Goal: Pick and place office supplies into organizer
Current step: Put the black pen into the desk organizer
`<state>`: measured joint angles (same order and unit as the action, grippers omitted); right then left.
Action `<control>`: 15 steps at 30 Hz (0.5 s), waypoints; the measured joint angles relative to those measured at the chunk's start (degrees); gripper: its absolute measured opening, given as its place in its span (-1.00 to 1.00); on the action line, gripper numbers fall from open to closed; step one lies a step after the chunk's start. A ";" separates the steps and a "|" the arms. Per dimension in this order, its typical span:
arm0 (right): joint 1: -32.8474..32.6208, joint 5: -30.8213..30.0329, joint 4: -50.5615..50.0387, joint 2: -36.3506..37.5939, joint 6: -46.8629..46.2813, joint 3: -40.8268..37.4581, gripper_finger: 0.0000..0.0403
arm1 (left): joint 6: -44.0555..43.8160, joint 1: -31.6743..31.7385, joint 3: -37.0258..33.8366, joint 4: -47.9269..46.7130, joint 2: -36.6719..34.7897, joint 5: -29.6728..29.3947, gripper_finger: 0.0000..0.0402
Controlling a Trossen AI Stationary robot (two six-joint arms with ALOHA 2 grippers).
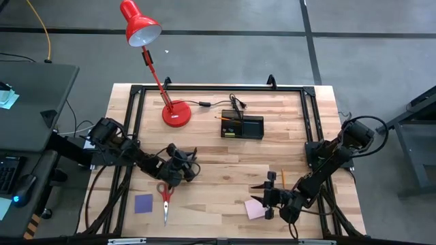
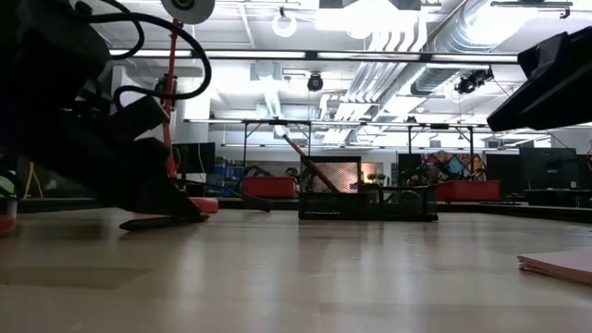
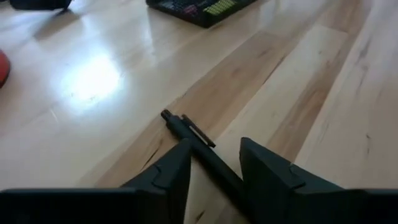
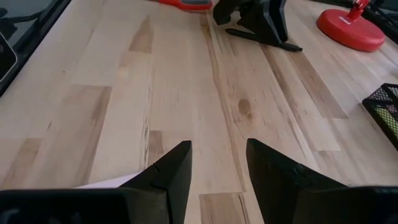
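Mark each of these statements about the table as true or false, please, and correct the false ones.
1. The left gripper has a black pen lying between its open fingers. True.
2. The scissors are inside the organizer. False: they lie on the table beside the purple pad.
3. The red lamp stands beside the organizer. True.
4. The right gripper holds a pencil. False: its fingers are open and empty, above bare wood.
5. The pink pad lies near the right gripper. True.
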<state>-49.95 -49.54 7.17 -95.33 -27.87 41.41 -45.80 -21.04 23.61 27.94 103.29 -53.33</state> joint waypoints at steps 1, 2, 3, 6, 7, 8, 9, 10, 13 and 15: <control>0.02 0.00 0.25 0.00 0.58 0.00 -0.29 | -0.97 0.02 0.03 -0.80 -0.07 0.19 -0.34; 0.02 -0.01 0.46 0.00 0.94 0.00 -0.29 | -1.26 0.02 0.04 -1.24 -0.11 0.38 -0.32; 0.02 -0.02 0.58 0.00 1.23 0.00 -0.29 | -1.35 0.02 0.07 -1.37 -0.12 0.77 -0.31; 0.02 -0.30 0.71 0.00 1.37 0.00 -0.29 | -1.26 0.07 0.07 -1.70 -0.12 2.06 -0.32; 0.02 -0.48 0.71 0.00 1.37 0.00 -0.29 | -1.05 0.07 0.07 -1.70 -0.16 2.45 -0.33; 0.02 -0.46 0.71 0.00 1.37 0.00 -0.29 | -0.31 0.09 0.07 -1.70 -0.16 2.92 -0.35; 0.02 -0.48 0.71 0.00 1.37 0.00 -0.29 | 0.18 0.09 0.09 -1.70 -0.18 3.51 -0.38; 0.02 -0.56 0.76 0.00 1.37 0.00 -0.29 | 0.37 0.09 0.09 -1.90 -0.18 4.32 -0.42; 0.02 -0.55 0.80 0.00 1.37 0.00 -0.29 | 0.55 0.05 0.16 -3.43 -0.27 6.45 -0.57; 0.02 -0.54 0.80 0.00 1.37 0.00 -0.29 | 1.55 0.02 0.13 -3.63 -0.27 6.43 -0.72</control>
<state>-49.93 -50.08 7.97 -95.33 -26.50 41.41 -44.25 -21.02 23.74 24.31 103.02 -46.89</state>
